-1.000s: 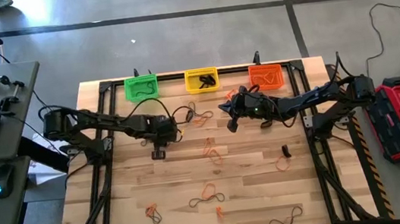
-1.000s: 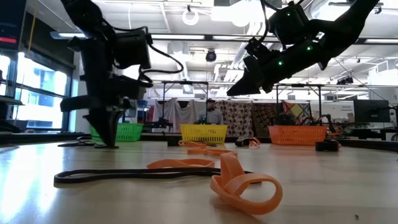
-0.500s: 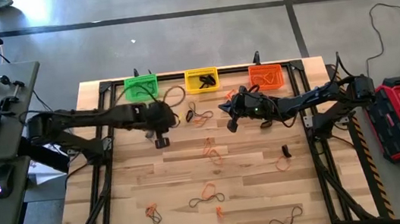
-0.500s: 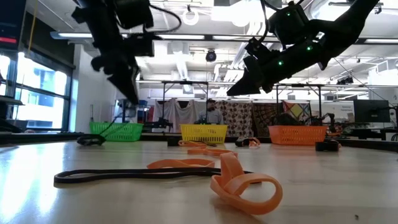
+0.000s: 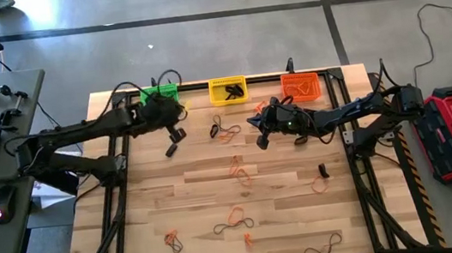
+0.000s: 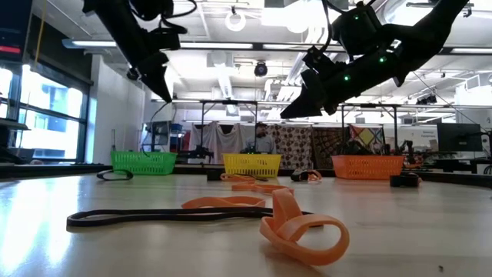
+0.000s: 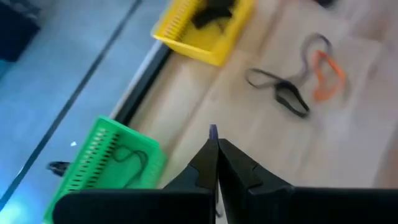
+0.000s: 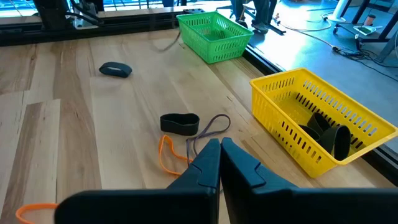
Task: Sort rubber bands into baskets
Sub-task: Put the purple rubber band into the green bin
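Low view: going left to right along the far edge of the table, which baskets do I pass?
Green basket → yellow basket → orange basket.

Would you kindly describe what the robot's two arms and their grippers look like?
Both arms are dark, jointed and slender, with looping black cables. The left gripper and right gripper each end in two tapered black fingers. Small green lights show on the right arm in the low view.
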`<action>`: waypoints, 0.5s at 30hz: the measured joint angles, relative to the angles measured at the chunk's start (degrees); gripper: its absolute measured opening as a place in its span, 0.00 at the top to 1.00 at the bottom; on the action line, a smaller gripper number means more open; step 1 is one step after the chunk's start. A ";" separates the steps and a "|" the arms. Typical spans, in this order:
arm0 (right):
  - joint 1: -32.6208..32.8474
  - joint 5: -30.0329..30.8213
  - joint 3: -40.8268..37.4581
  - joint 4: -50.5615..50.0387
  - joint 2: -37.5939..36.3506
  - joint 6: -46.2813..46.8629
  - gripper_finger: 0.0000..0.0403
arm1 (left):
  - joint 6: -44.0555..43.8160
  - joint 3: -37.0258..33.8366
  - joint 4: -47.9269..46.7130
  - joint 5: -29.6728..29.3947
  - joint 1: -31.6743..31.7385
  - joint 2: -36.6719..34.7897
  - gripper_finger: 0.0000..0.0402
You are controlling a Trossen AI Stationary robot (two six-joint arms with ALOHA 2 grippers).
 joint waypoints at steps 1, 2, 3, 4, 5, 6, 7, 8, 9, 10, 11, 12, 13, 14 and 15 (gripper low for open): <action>0.00 0.00 0.00 0.01 0.01 -0.01 1.00 | 0.27 0.00 0.87 -0.21 0.83 -0.21 1.00; 0.00 0.00 0.00 0.01 0.00 -0.01 1.00 | 0.41 0.00 1.63 -0.21 1.80 -0.32 1.00; 0.00 -0.02 0.00 0.00 0.00 0.00 1.00 | 0.44 0.02 2.30 -0.19 2.83 -0.35 1.00; 0.00 0.00 0.00 0.00 0.00 -0.02 1.00 | 0.46 0.02 2.95 -0.16 3.95 -0.33 1.00; 0.00 0.00 0.00 0.00 0.00 0.00 1.00 | 0.82 0.02 3.59 0.03 5.10 -0.31 1.00; 0.00 0.00 0.00 0.00 0.00 0.00 1.00 | 1.24 0.02 4.20 0.44 6.30 -0.28 1.00; 0.00 0.00 0.00 0.02 0.00 -0.02 1.00 | 1.68 0.02 4.76 0.89 7.51 -0.28 1.00; 0.00 0.00 0.00 0.01 0.00 0.00 1.00 | 1.99 0.02 5.35 1.35 8.66 -0.28 1.00; 0.00 0.00 0.00 0.00 0.00 0.00 1.00 | 2.37 0.02 5.85 1.53 9.79 -0.28 1.00; 0.00 0.00 0.00 0.02 0.00 -0.01 1.00 | 2.53 0.06 6.21 1.58 10.94 -0.28 1.00; 0.00 0.00 0.00 0.02 0.00 -0.01 1.00 | 2.89 0.41 5.96 1.61 12.12 -0.26 1.00; 0.00 0.00 0.00 0.02 0.00 -0.02 1.00 | 3.13 1.02 5.42 1.78 13.29 -0.22 1.00; 0.00 0.00 0.00 0.02 0.00 -0.02 1.00 | 3.48 1.83 4.61 1.99 14.37 -0.01 1.00; 0.00 0.00 0.00 0.02 0.00 0.00 1.00 | 3.52 2.80 3.81 2.48 15.33 0.30 1.00; 0.00 0.00 0.00 0.04 0.01 -0.02 1.00 | 3.66 3.97 2.95 3.08 16.38 0.77 1.00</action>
